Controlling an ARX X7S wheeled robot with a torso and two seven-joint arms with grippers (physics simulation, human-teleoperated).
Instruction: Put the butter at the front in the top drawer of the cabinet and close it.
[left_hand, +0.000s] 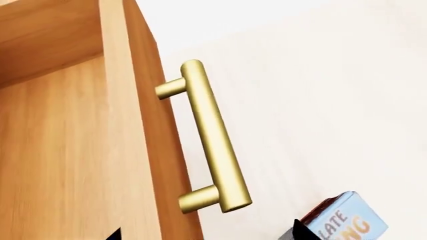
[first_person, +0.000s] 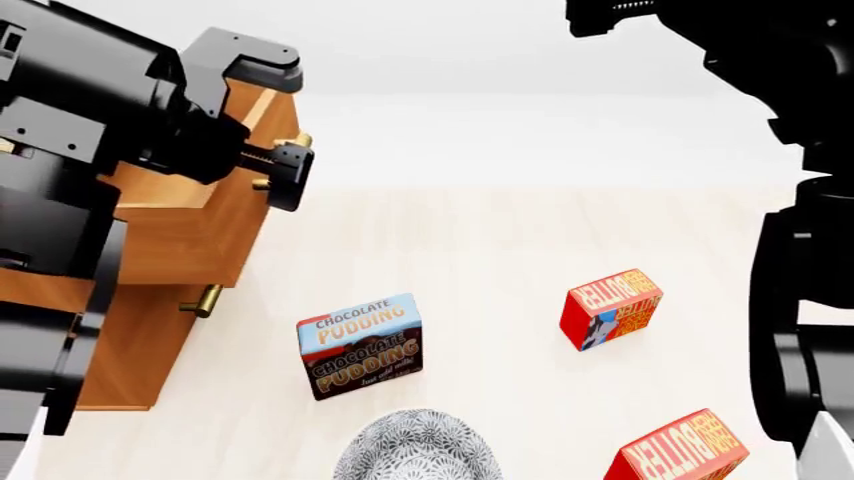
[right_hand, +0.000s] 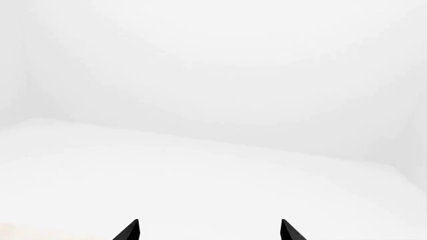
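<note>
The cabinet (first_person: 147, 350) stands at the left. Its top drawer (first_person: 200, 235) is pulled out; the drawer's front and inside show in the left wrist view (left_hand: 67, 150). My left gripper (first_person: 290, 165) is open at the drawer's brass handle (left_hand: 208, 135), with the fingertips (left_hand: 301, 231) apart and the handle just beyond them, not gripped. The front butter (first_person: 681, 455) lies at the bottom right, partly cut off. A second butter (first_person: 611, 308) lies farther back. My right gripper (right_hand: 208, 232) is open and empty, facing blank white.
A Chocolate Pudding box (first_person: 360, 345) stands between the cabinet and the butters, and it also shows in the left wrist view (left_hand: 343, 220). A patterned grey bowl (first_person: 416, 448) sits at the front middle. The lower drawer's handle (first_person: 203, 300) sticks out below. My right arm (first_person: 801, 280) fills the right edge.
</note>
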